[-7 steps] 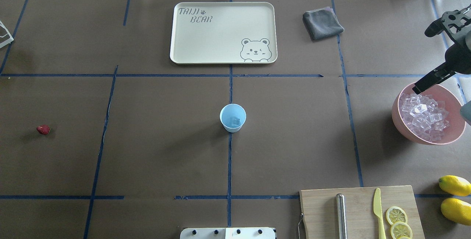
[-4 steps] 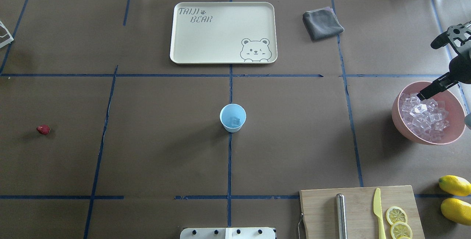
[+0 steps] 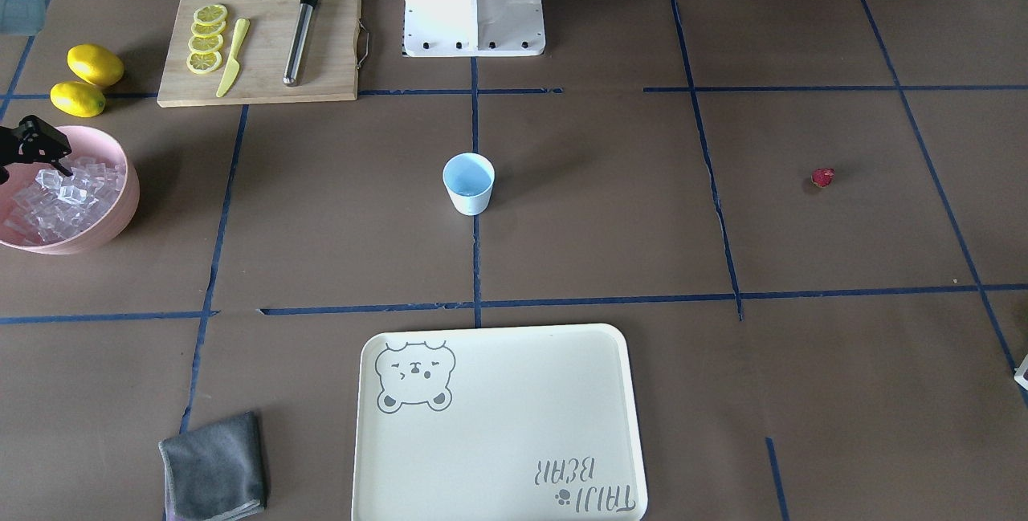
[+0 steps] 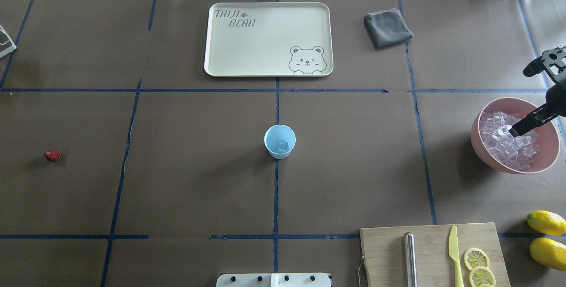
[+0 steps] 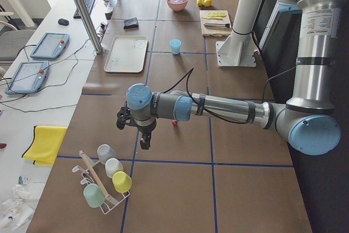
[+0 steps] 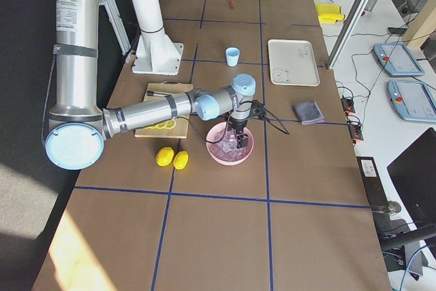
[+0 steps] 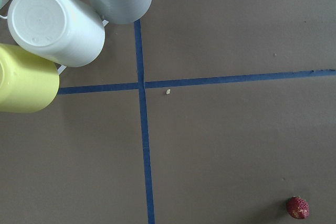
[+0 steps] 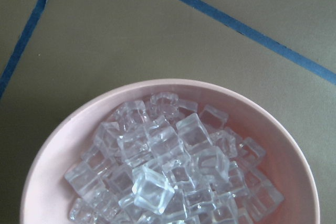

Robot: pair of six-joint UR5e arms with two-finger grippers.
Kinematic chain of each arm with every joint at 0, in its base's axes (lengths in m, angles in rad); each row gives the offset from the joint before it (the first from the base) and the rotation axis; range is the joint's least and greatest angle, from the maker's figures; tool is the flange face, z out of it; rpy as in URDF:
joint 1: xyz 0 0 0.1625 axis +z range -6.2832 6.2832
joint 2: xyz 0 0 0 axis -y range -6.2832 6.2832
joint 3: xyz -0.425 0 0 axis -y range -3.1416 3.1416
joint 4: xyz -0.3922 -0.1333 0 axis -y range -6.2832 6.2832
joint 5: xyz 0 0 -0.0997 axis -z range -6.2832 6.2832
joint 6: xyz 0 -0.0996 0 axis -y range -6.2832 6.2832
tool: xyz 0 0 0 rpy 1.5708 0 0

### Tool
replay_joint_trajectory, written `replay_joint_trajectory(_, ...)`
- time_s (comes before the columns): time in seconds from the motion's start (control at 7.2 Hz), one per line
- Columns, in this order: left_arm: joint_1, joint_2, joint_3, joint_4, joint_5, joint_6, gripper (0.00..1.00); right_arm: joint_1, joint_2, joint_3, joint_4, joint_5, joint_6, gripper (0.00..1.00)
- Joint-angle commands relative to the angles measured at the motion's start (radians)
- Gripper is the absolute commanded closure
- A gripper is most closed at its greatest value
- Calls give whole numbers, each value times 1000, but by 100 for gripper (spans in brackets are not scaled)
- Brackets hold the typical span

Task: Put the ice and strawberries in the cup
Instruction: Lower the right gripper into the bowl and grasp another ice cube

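Observation:
The pale blue cup (image 4: 280, 141) stands upright at the table's middle with one clear ice cube (image 4: 283, 146) inside; it also shows in the front view (image 3: 468, 182). More ice (image 4: 502, 141) (image 8: 168, 166) fills the pink bowl (image 4: 486, 156) at the right. My right gripper (image 4: 518, 128) (image 3: 60, 168) hangs straight down over the ice, looks open and holds nothing. The strawberry (image 4: 52, 155) (image 7: 297, 208) lies alone far left. My left gripper (image 5: 143, 140) hovers beyond it near a cup rack; I cannot tell if it is open or shut.
A cream tray (image 4: 212, 39) and a grey cloth (image 4: 388, 29) lie at the back. A cutting board (image 4: 384, 251) with a knife, a metal rod and lemon slices sits front right, with two lemons (image 4: 546, 222) beside it. A rack of upturned cups (image 7: 55, 24) stands far left.
My right gripper has moved from the bowl's far rim down and nearer, over the middle of the ice. The cup and the strawberry have not moved.

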State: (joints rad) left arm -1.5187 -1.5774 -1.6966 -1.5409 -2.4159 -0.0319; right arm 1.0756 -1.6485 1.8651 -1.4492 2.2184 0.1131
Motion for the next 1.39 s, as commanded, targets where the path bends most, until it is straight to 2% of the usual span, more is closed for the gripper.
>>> replay_joint_trajectory(0.0, 0, 0, -1, -1, 0, 0, 0, -45, -23, 0, -3, -8, 0, 1)
replay_joint_trajectory(0.28, 0, 2, -3, -1, 0, 0, 0, -48, -36, -3, -10, -20, -1, 2)
replay_joint_trajectory(0.69, 0, 2, -2, -1, 0, 0, 0, -49, -31, -10, -11, -42, -1, 9)
replay_joint_trajectory(0.97, 0, 2, -3, -1, 0, 0, 0, -51, -25, -9, -11, -42, -1, 15)
replay_joint_trajectory(1.25, 0, 2, -3, -1, 1, 0, 0, -51, -22, -11, -11, -42, -1, 26)
